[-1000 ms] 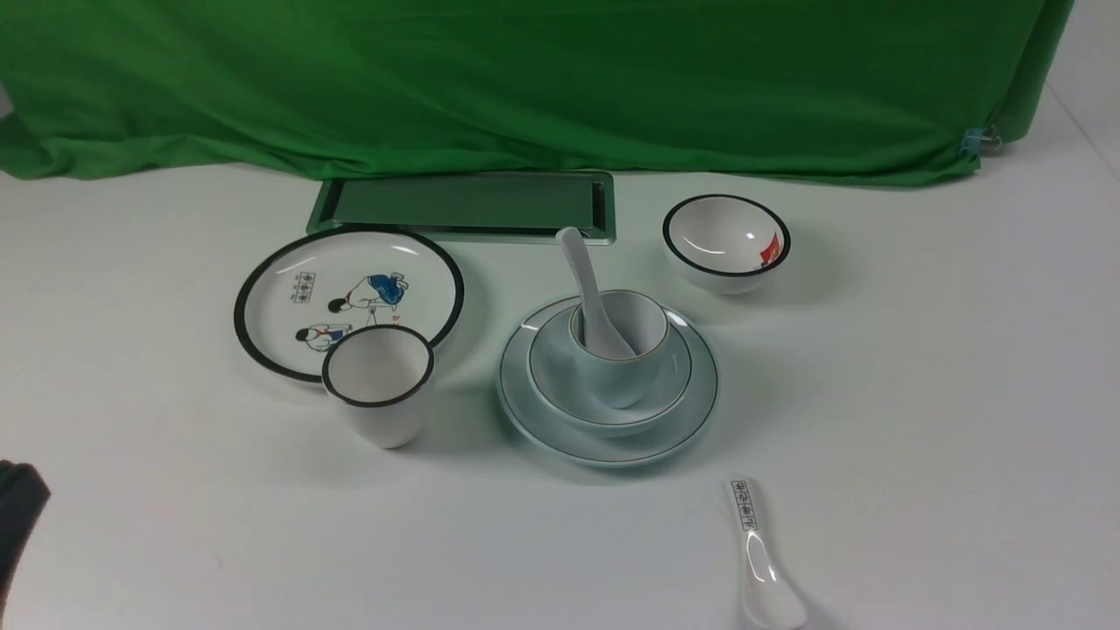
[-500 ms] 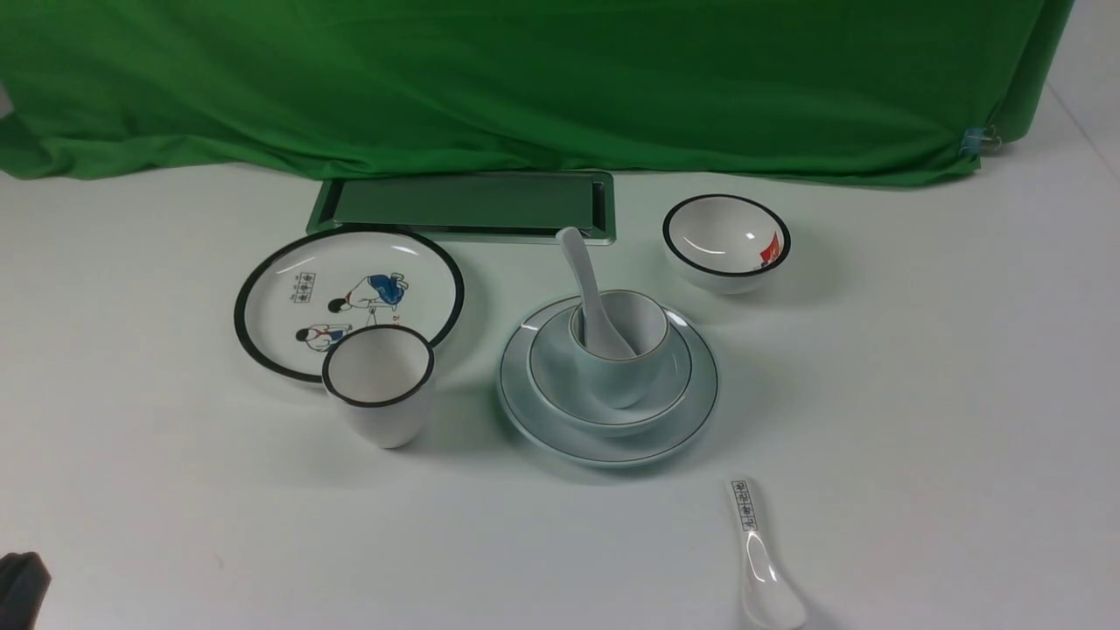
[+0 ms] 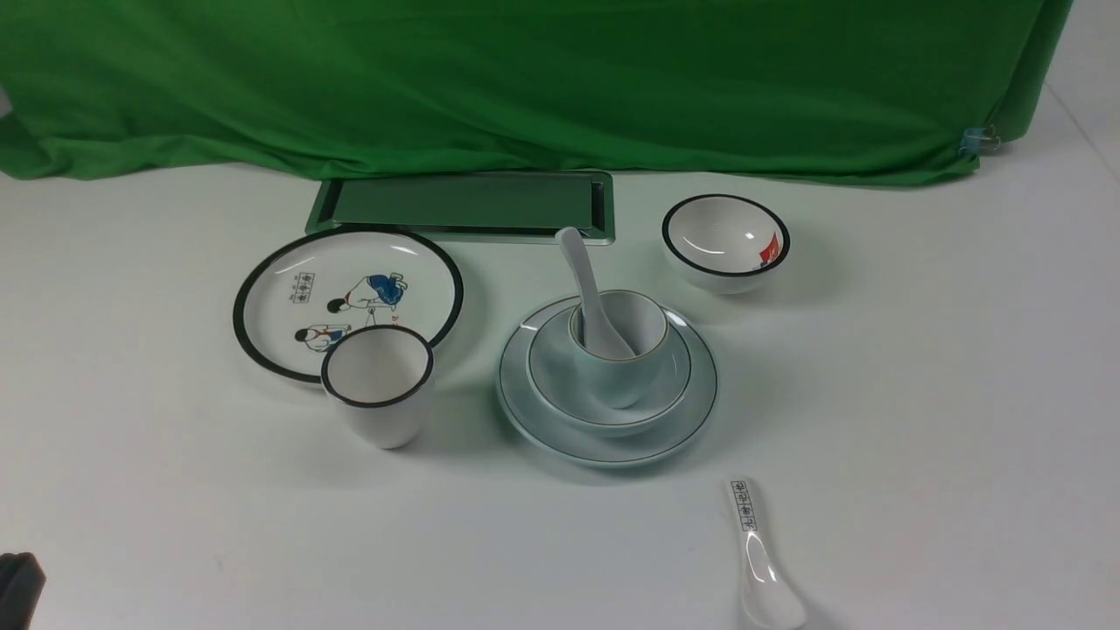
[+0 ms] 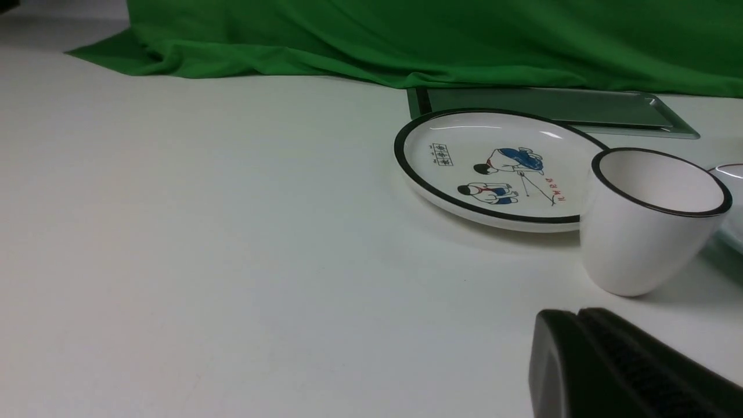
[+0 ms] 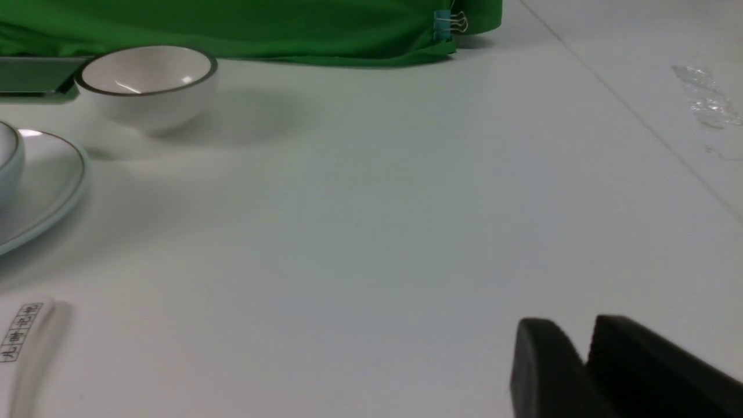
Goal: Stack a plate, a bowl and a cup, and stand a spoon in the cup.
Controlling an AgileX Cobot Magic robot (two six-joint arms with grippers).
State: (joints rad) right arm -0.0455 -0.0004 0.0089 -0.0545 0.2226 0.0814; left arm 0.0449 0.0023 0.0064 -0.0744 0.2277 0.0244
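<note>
The pale plate (image 3: pixel 700 398) lies mid-table with the wide pale bowl (image 3: pixel 551 376) on it and the small pale cup (image 3: pixel 626 367) in the bowl. The plain white spoon (image 3: pixel 580 267) stands in the cup, its handle leaning away to the left. My left gripper (image 4: pixel 577 313) is shut and empty, low over bare table near the black-rimmed cup; only its tip (image 3: pixel 17 586) shows at the front view's lower left corner. My right gripper (image 5: pixel 580 325) hovers over bare table right of the plate (image 5: pixel 52 186), fingers slightly open with nothing between them.
A black-rimmed cartoon plate (image 3: pixel 350 297) and a black-rimmed white cup (image 3: pixel 381 394) sit left of the stack. A black-rimmed bowl (image 3: pixel 726 241) is behind it on the right. A spoon with black characters (image 3: pixel 757 551) lies in front. A metal tray (image 3: pixel 464 206) and green cloth (image 3: pixel 525 79) line the back.
The left gripper has sunk lower into the front view's bottom left corner. The tableware has not moved.
</note>
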